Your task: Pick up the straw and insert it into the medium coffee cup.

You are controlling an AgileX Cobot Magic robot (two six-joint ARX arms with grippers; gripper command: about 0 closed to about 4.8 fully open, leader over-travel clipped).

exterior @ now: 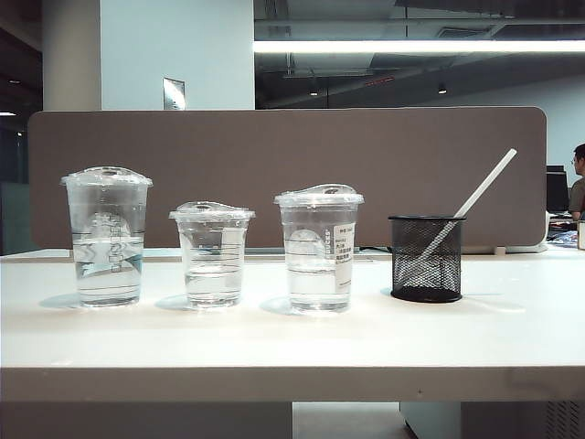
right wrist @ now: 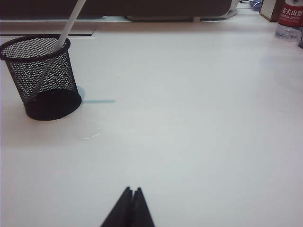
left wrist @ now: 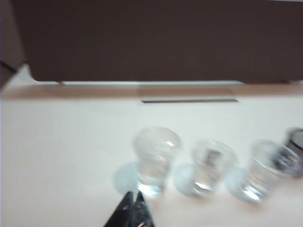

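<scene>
three clear lidded cups in a row on the white bench (exterior: 274,352), each part-filled with clear liquid. tallest cup (exterior: 108,236) at the exterior view's left end, shortest cup (exterior: 212,253) in the middle, then the medium coffee cup (exterior: 318,247) with its white label sticker facing right. just right of that, apart from it, a black mesh holder (exterior: 426,259). inside it, the straw (exterior: 483,189), white and long, lower end down in the mesh, leaning up and to the right well above the rim, touching no cup. brown partition panel (exterior: 283,174) standing behind the whole row. no arm showing in the exterior view. left gripper (left wrist: 133,210) seen only from its own wrist camera, blurred, dark fingers (left wrist: 126,213) pressed together into a point, held high and well back from the cups, holding nothing. right gripper (right wrist: 130,208) over bare bench, well apart from the mesh holder, fingers (right wrist: 122,212) pressed together too, empty. far off beyond it, a bottle with a red label (right wrist: 289,19) at the bench's back edge.
</scene>
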